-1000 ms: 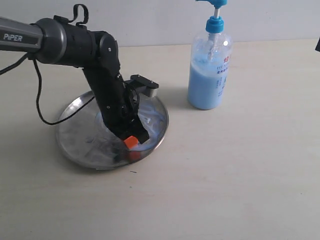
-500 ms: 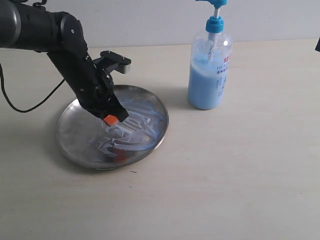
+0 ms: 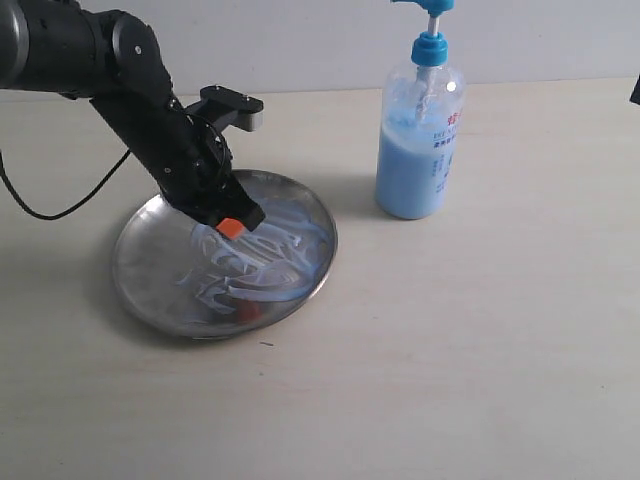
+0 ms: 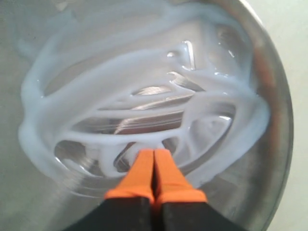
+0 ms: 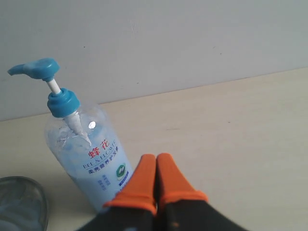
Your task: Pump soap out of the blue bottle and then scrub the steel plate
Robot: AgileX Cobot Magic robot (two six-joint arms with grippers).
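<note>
The steel plate [image 3: 140, 285] lies left of centre on the table, smeared with swirled streaks of pale blue soap [image 3: 268, 252]. My left gripper [image 3: 232, 228] is shut with nothing in it, its orange tips low over the plate's middle; the left wrist view shows the left gripper [image 4: 153, 152] at the edge of the soap [image 4: 96, 134] inside the plate [image 4: 281, 110]. The blue bottle [image 3: 418, 150] stands upright to the plate's right. In the right wrist view my right gripper [image 5: 155, 157] is shut and empty, hanging apart from the bottle [image 5: 89, 154].
A black cable [image 3: 40, 205] trails from the left arm over the table beside the plate. The pale wall runs close behind the bottle. Part of the plate's rim [image 5: 21, 204] shows in the right wrist view.
The left arm swept from the plate's front right edge back toward its middle, then edged slightly right. The soap streaks it covered now show. The bottle has not moved.
</note>
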